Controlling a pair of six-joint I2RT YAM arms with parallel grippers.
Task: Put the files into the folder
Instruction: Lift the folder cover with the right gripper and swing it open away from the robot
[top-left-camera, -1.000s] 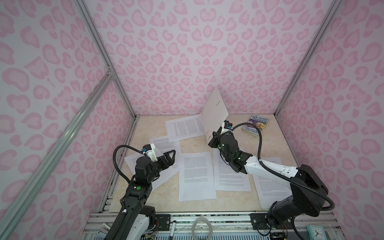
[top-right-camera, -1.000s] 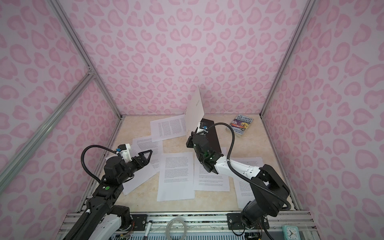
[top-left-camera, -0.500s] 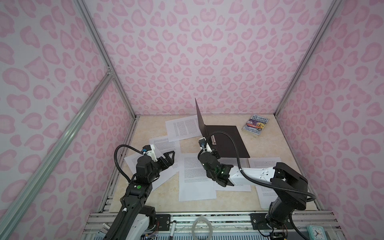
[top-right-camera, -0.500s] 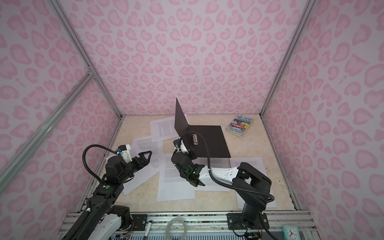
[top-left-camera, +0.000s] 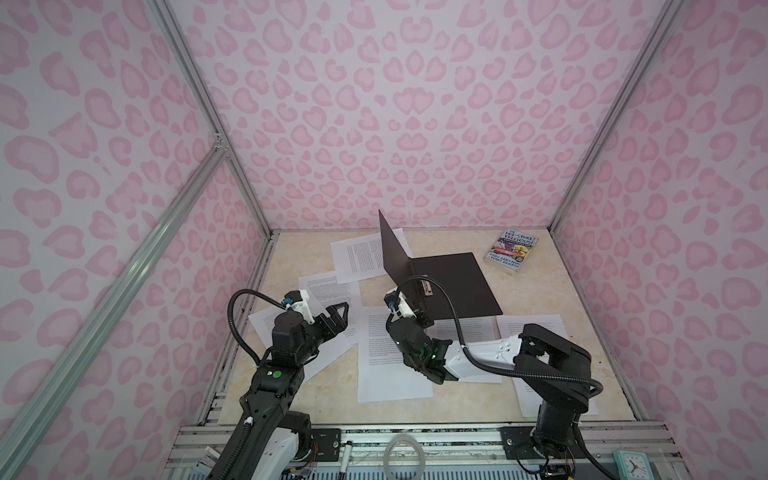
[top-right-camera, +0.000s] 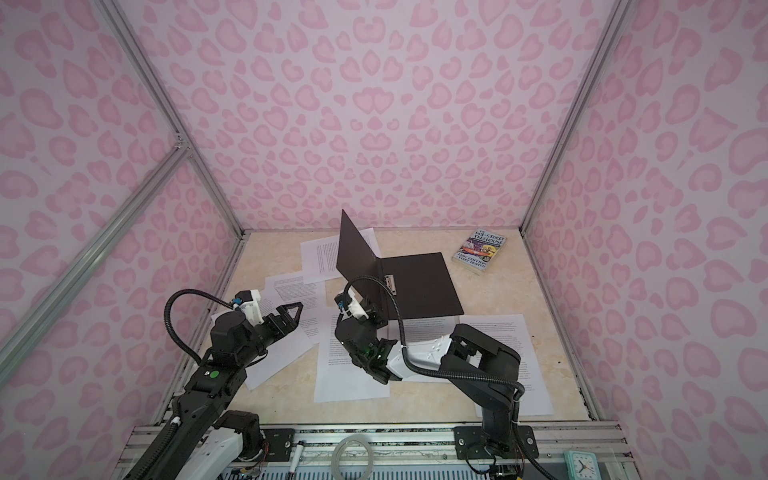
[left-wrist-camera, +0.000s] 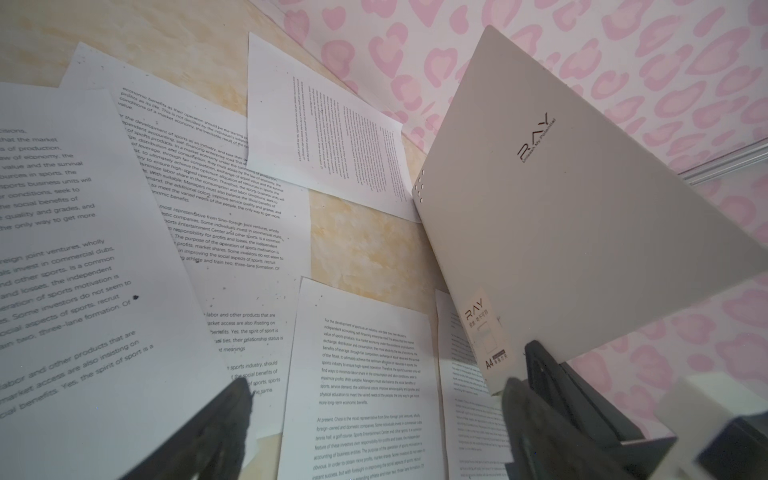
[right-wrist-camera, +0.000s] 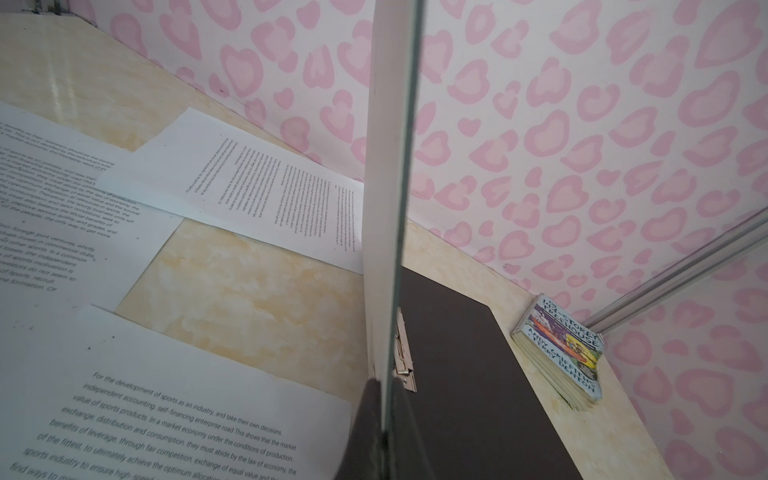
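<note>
The folder (top-left-camera: 453, 286) lies open at mid-back of the table, its black inside facing up. Its cover (top-left-camera: 392, 249) stands nearly upright, grey with "RAY" lettering in the left wrist view (left-wrist-camera: 582, 232). My right gripper (top-left-camera: 417, 311) (right-wrist-camera: 384, 399) is shut on the cover's near edge beside the spine. The files, several printed white sheets, lie loose: one in front of the folder (top-left-camera: 390, 374), one behind the cover (top-left-camera: 357, 253), others left (top-left-camera: 328, 286) and right (top-left-camera: 536, 332). My left gripper (top-left-camera: 338, 313) (left-wrist-camera: 378, 390) hovers open and empty over the left sheets.
A small colourful paperback (top-left-camera: 512, 249) lies at the back right near the wall. A metal clip (right-wrist-camera: 405, 353) sits along the folder's spine. Pink patterned walls close in three sides. An aluminium rail (top-left-camera: 415, 432) runs along the front edge.
My right gripper has swung the folder's cover from leaning right, grey side showing, over to the left, baring the black inside, and has come forward. The left arm has barely moved.
</note>
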